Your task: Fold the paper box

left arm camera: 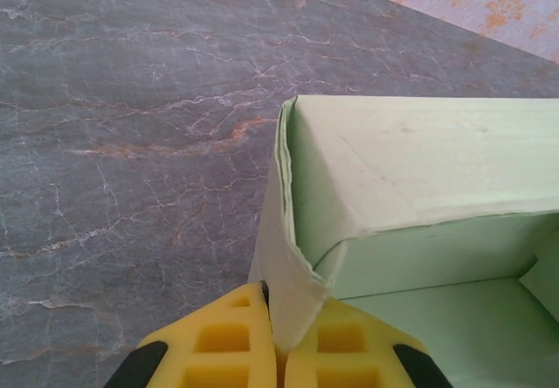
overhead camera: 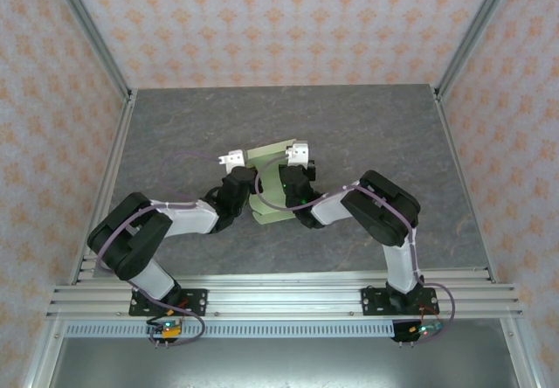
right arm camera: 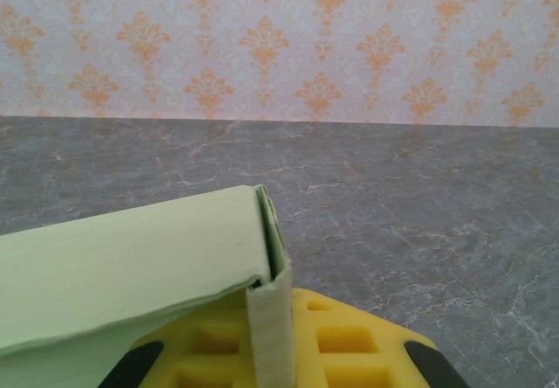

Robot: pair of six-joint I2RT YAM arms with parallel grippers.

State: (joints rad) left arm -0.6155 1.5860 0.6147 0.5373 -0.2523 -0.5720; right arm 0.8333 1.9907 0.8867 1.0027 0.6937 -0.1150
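The paper box (overhead camera: pixel 265 197) is pale green card, partly folded, and lies mid-table between both arms. My left gripper (overhead camera: pixel 245 187) holds its left side and my right gripper (overhead camera: pixel 286 187) its right side. In the left wrist view the yellow fingers (left arm camera: pixel 229 340) are shut on the box's upright left wall (left arm camera: pixel 288 274), with the open inside and a folded-over top panel (left arm camera: pixel 419 161) to the right. In the right wrist view the yellow fingers (right arm camera: pixel 367 344) pinch a narrow upright wall strip (right arm camera: pixel 271 327) at the box's right corner, under a folded top panel (right arm camera: pixel 131 261).
The grey marbled table (overhead camera: pixel 175 135) spreads out around the box on all sides. Wallpapered walls (overhead camera: pixel 279 21) and aluminium posts (overhead camera: pixel 92 34) enclose it. A rail frame (overhead camera: pixel 279 301) runs along the near edge, where the arm bases are bolted.
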